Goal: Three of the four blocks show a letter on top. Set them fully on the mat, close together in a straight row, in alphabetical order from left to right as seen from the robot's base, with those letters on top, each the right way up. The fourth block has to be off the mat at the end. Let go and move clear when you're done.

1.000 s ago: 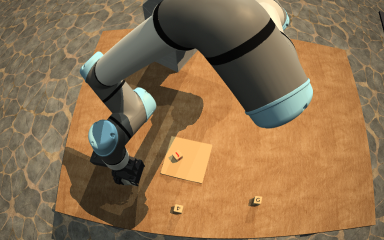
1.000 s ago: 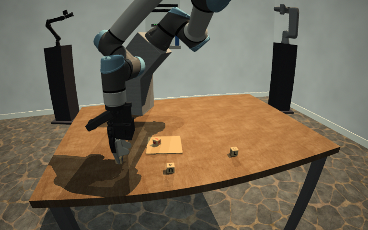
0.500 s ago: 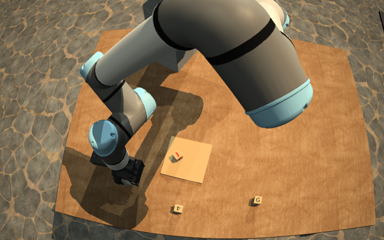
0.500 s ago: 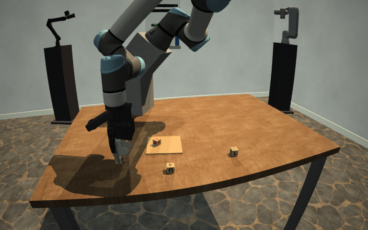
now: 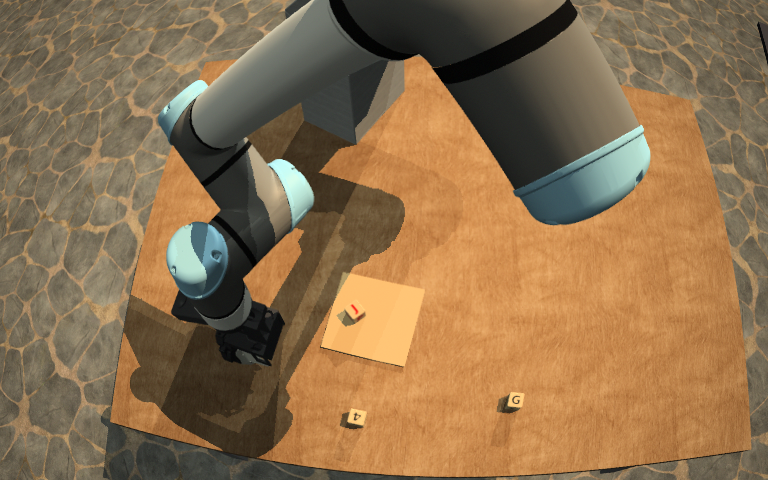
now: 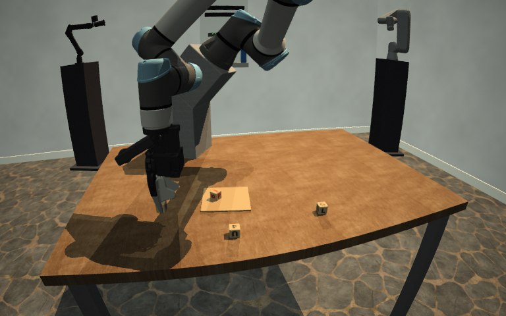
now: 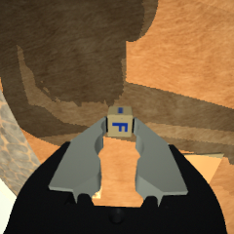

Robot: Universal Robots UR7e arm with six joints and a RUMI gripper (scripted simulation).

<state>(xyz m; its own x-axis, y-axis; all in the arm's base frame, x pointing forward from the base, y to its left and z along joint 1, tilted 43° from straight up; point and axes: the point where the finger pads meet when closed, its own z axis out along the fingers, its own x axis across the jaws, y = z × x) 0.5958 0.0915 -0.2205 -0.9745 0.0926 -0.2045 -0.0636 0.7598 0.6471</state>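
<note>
My gripper (image 7: 120, 118) (image 5: 249, 353) (image 6: 161, 208) is shut on a pale block with a blue F (image 7: 120, 122) on the face towards the wrist camera. It stands upright over the shaded left part of the table, left of the mat, with the fingertips close to the table top. The arm hides the held block in the top and exterior views. The light orange mat (image 5: 373, 319) holds one block with a red mark on top (image 5: 354, 311), near its left edge. A block showing 4 (image 5: 356, 417) and a block showing G (image 5: 513, 401) sit off the mat near the front edge.
The robot's grey pedestal (image 5: 353, 107) stands at the back of the table. The big upper arm links hang over the table's middle and right. Two black pillars (image 6: 84, 111) (image 6: 388, 100) stand behind the table's corners. The front table edge is close to the 4 block.
</note>
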